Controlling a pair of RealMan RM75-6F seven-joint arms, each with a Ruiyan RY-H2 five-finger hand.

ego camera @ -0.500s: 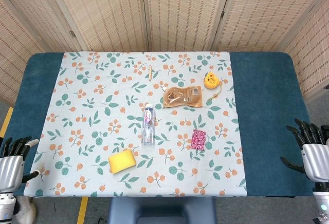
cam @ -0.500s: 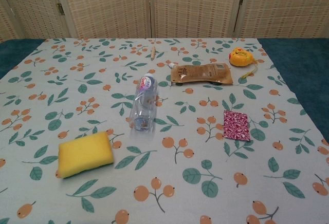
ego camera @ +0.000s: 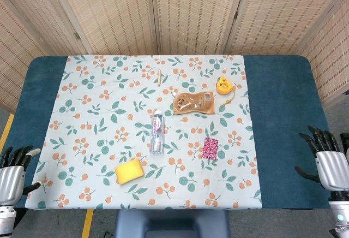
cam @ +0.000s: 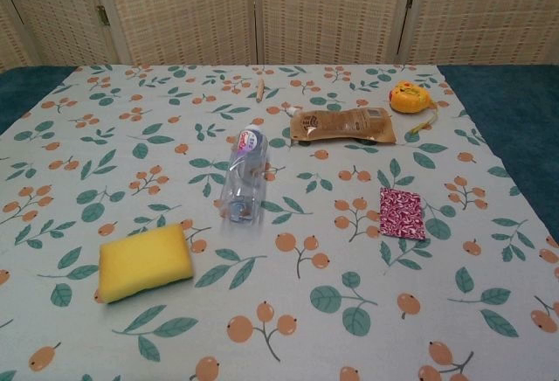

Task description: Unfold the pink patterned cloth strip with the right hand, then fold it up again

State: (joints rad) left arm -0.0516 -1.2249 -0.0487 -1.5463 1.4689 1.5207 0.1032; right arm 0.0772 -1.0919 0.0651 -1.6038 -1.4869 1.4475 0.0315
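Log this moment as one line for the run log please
phase: before reach | pink patterned cloth strip: folded, flat on tablecloth, untouched | right hand: open, at table's right edge | left hand: open, at left edge

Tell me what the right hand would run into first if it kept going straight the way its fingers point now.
The right hand sits open off the table's right edge, fingers pointing away from the robot and slightly inward. That line runs over the bare blue table cover and looks free; the pink cloth strip lies well to the side. Height is unclear.

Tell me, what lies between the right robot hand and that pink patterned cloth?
Nothing: head view shows only bare tablecloth between right robot hand and pink patterned cloth.
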